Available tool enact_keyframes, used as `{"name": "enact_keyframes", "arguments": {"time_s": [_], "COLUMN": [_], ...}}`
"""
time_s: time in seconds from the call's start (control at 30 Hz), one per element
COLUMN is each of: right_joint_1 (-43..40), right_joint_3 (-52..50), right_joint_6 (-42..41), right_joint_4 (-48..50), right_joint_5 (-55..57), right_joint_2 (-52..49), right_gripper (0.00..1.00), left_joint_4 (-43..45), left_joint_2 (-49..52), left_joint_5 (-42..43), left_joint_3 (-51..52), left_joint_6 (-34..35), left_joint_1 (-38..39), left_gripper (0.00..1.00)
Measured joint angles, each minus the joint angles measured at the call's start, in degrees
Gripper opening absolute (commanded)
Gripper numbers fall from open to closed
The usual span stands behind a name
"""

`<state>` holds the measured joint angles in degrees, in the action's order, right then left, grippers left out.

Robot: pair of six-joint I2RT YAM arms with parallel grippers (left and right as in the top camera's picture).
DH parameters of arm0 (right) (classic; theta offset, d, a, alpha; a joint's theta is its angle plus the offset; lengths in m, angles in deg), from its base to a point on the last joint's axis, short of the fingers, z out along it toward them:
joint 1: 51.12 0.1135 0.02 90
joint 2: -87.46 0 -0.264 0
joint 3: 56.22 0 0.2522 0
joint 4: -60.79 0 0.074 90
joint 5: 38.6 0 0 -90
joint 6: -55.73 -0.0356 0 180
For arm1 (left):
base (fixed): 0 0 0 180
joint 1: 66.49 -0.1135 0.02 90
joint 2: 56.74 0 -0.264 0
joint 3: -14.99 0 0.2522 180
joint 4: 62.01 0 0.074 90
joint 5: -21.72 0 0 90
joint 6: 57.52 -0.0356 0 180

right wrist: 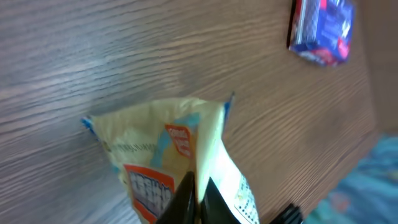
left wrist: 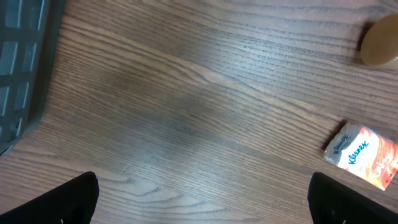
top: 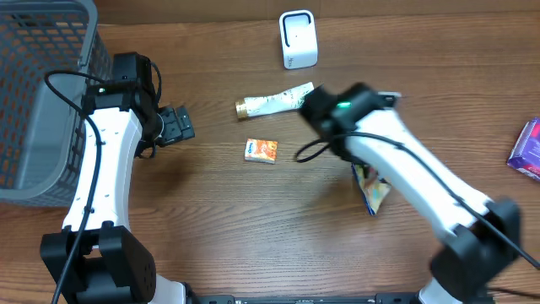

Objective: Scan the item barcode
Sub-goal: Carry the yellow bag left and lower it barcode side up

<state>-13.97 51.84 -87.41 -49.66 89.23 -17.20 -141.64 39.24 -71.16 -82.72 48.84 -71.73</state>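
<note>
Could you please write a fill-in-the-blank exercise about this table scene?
1. The right gripper is shut on the ___ bag.
2. The left gripper is ___ and holds nothing.
3. The gray ___ stands beside the left arm.
Missing words: yellow, open, basket.

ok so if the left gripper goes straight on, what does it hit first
Likely bare table ahead of the left gripper; the Kleenex pack sits off to the side.
</note>
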Motion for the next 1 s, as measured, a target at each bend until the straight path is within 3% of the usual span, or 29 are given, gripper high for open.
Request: {"name": "enact_keyframes", "arguments": {"time_s": [0.2,0.47,0.6,0.67,0.73,0.83,1.0], "right_joint_1": [2.29,4.26,8.28,11.17,13.0,14.34,15.34], "right_joint_3": [-0.11,-0.11,-0.11,-0.11,-0.11,-0.11,-0.11], "right_joint_6": [-0.94,-0.66,-0.57,-0.44,-0.04,-0.42,-0.22], "right_joint_4": [-0.37,0.76,3.48,6.54,9.38,12.92,21.81], "right_joint_5": [3.76,0.63,-2.8,-6.14,-8.39,-10.6,-22.01], "right_joint_2": [-1.2,-1.2,-1.2,-1.2,-1.2,-1.2,-1.18], "right_gripper": [0.04,0.04,0.1,0.28,0.69,0.99,1.0], "left_joint_4": [0.59,1.03,1.18,1.16,1.09,0.74,0.26], "left_joint_2": [0.0,0.02,0.0,0.02,0.02,0.0,0.02], "left_joint_5": [0.0,0.02,0.02,0.02,0.02,0.02,0.04], "left_joint_3": [0.0,0.0,0.0,-0.02,-0.02,0.0,-0.02], "left_joint_6": [0.02,0.0,0.02,0.02,0.02,0.0,0.02], "left_joint_1": [0.0,0.0,0.0,0.0,0.0,0.0,0.0], "left_gripper": [1.0,1.0,1.0,1.0,1.0,1.0,1.0]}}
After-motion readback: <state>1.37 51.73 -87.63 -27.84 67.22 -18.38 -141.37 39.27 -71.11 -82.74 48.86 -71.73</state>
